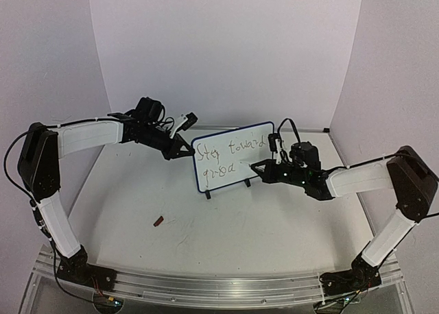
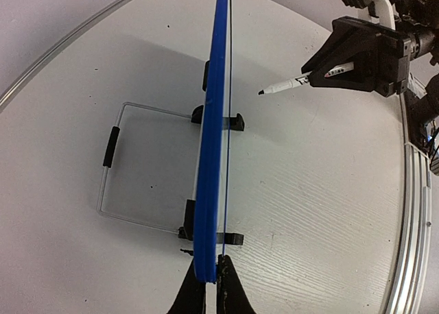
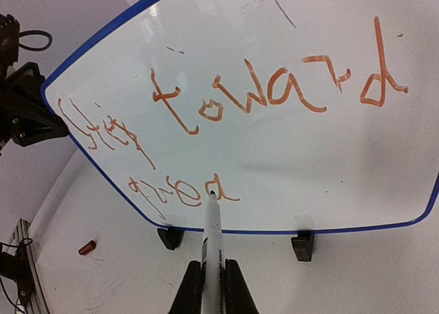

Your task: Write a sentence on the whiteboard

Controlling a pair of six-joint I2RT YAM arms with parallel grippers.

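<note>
The left gripper reaches forward, fingers pinched tight on the whiteboard edge between them. The right gripper clamps a marker that juts straight ahead.

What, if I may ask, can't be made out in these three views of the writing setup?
- Left wrist view: the whiteboard stands edge-on, so its written face is hidden.
- Left wrist view: the left tool is cut off by the bottom edge.
- Right wrist view: the frame crops the board's top and right edge, and the first word of the sentence is too scrawled to read.
- Top view: the small red object is too small to identify.
</note>
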